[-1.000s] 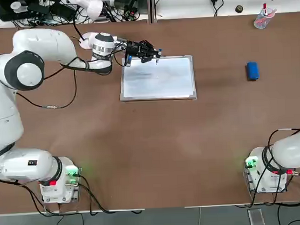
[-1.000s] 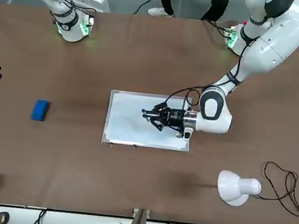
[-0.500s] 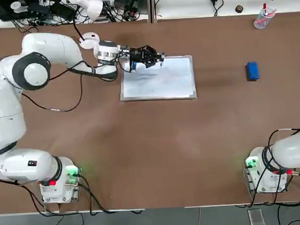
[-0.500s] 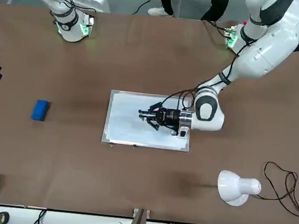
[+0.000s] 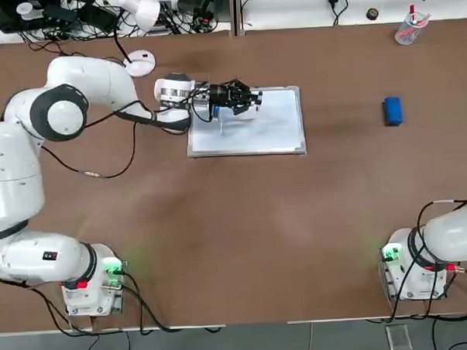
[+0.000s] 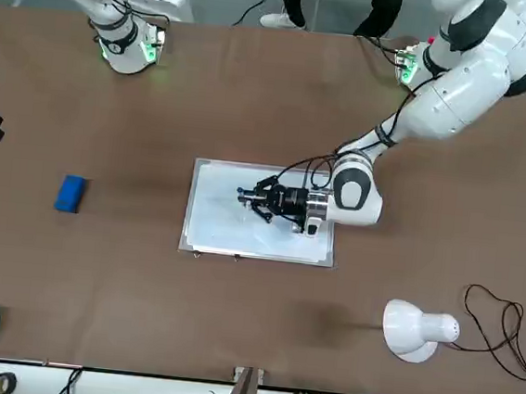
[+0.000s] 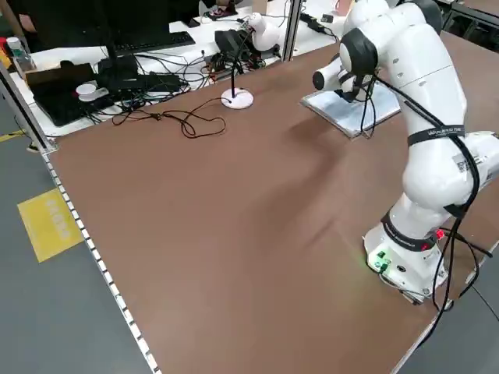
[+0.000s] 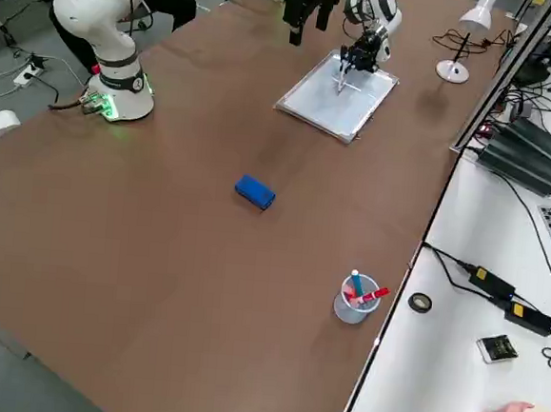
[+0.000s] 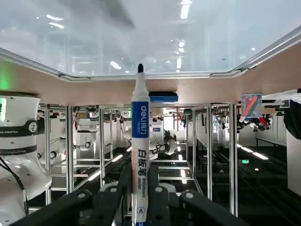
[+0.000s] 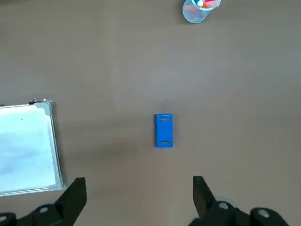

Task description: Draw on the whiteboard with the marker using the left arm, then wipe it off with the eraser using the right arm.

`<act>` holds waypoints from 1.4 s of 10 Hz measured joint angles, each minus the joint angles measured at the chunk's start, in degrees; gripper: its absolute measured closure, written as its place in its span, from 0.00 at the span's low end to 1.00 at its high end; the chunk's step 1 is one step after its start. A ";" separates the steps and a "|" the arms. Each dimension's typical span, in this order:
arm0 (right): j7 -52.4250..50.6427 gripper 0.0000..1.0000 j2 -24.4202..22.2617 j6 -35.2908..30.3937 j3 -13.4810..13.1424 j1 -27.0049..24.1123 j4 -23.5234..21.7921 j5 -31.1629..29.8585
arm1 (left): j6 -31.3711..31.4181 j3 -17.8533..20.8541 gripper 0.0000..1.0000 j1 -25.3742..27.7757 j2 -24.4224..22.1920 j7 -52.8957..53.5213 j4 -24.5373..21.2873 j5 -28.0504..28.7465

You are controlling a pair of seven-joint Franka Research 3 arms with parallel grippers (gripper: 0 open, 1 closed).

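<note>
Left gripper [image 5: 249, 98] clamps slim white marker [image 9: 139, 141], tip toward silver-framed white whiteboard [image 5: 274, 127] just beneath. Right gripper [image 10: 138, 188], fingers spread, hangs above bright blue eraser block [image 10: 163, 130].

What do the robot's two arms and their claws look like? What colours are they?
Both arms are chunky, rounded and white, with dark grey rings at the joints. Each base glows green, and the left arm's base has a red mark. The left gripper is black with thin black cables looping along the forearm. The right gripper has two dark, flat fingers.
</note>
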 joint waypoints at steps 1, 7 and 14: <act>0.00 0.00 0.00 0.00 0.00 0.00 0.00 0.00 | 0.00 0.00 0.83 -0.11 0.16 0.34 0.01 -0.08; 0.00 0.00 0.00 0.01 0.00 0.00 0.00 0.00 | 0.00 0.14 0.83 -1.55 2.59 2.44 1.17 -0.14; 0.00 0.00 0.00 0.05 0.00 0.00 0.00 0.00 | -0.43 1.16 0.83 -1.70 3.09 3.76 1.94 -0.15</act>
